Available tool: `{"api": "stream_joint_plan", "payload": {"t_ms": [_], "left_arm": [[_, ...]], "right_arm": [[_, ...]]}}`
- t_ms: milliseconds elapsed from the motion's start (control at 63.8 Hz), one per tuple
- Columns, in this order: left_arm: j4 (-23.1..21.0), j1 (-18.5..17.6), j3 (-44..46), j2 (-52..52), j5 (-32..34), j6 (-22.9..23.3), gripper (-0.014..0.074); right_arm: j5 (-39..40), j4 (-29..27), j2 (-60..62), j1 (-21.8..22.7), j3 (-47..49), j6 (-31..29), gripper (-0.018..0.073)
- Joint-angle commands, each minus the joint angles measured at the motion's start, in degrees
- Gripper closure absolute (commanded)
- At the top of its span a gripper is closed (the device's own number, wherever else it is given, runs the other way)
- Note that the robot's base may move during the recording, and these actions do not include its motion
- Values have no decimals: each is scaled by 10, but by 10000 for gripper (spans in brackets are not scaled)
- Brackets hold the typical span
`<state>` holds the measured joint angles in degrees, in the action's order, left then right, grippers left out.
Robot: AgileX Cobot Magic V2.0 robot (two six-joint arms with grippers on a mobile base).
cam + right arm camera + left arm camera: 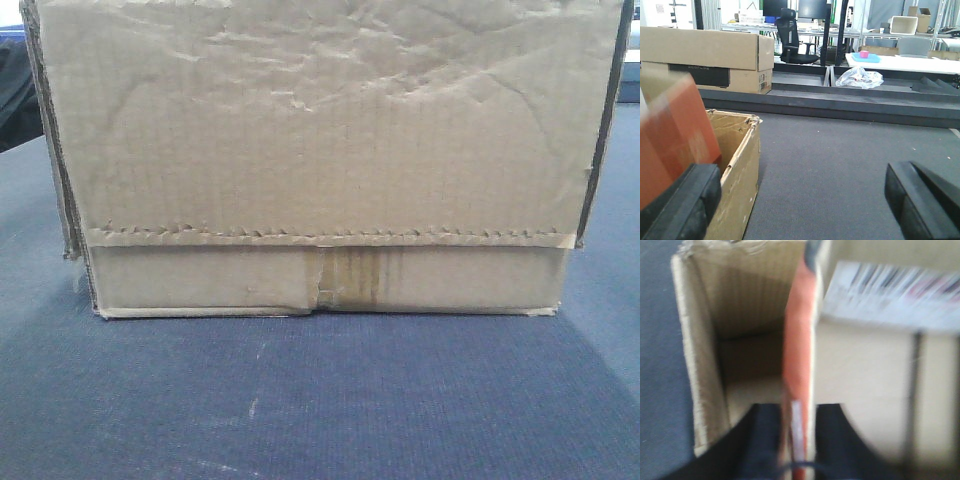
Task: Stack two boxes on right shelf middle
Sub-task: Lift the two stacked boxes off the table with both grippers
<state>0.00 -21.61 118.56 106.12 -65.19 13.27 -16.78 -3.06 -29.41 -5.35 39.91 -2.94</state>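
Note:
A brown cardboard box (pixel 320 150) with a wrinkled flap, a jagged flap edge and yellowed tape fills the front view, standing on blue-grey carpet. In the blurred left wrist view I look down into an open box (pixel 740 340). An orange panel (pixel 799 350) stands along its right side. My left gripper (pixel 799 440) straddles that panel with both dark fingers close against it. Right of the panel lies cardboard with a barcode label (pixel 880 295). My right gripper (pixel 800 180) is wide open beside the box (pixel 737 165); the box's wall edge lies between the fingers. The shelf is out of view.
A large brown carton (pixel 705 55) sits on a dark raised ledge (pixel 840 102) behind the box. A crumpled plastic bag (pixel 860 77) lies on that ledge. An office chair (pixel 792 37) and tables stand farther back. Carpet (pixel 840 160) stretches to the right of the box.

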Motion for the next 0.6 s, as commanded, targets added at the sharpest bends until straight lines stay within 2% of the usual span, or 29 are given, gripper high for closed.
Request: {"api": "stream_joint_plan", "payload": {"t_ms": [0, 63, 157, 235, 361, 424, 471, 580], "left_arm": [[-8, -2, 11, -5, 7, 6, 234], [-8, -2, 21, -9, 3, 6, 85], [-8, -2, 41, -19, -13, 6, -18], [-3, -2, 64, -33, -32, 6, -8], [35, -2, 86, -58, -48, 1, -1], [47, -2, 91, -70, -48, -22, -1], [43, -1, 87, -80, -48, -47, -1], [24, 15, 72, -100, -48, -67, -1]], "right_arm": [[7, 6, -3, 0, 5, 0, -10], [7, 6, -3, 0, 5, 0, -10], [5, 4, -3, 0, 7, 0, -10], [-3, 1, -3, 0, 12, 0, -10], [-37, -2, -13, 0, 43, 0, -10], [-54, -2, -30, 0, 69, 0, -10], [-68, -4, -50, -3, 97, 0, -10], [-112, -5, -99, -23, 161, 0, -10]]}}
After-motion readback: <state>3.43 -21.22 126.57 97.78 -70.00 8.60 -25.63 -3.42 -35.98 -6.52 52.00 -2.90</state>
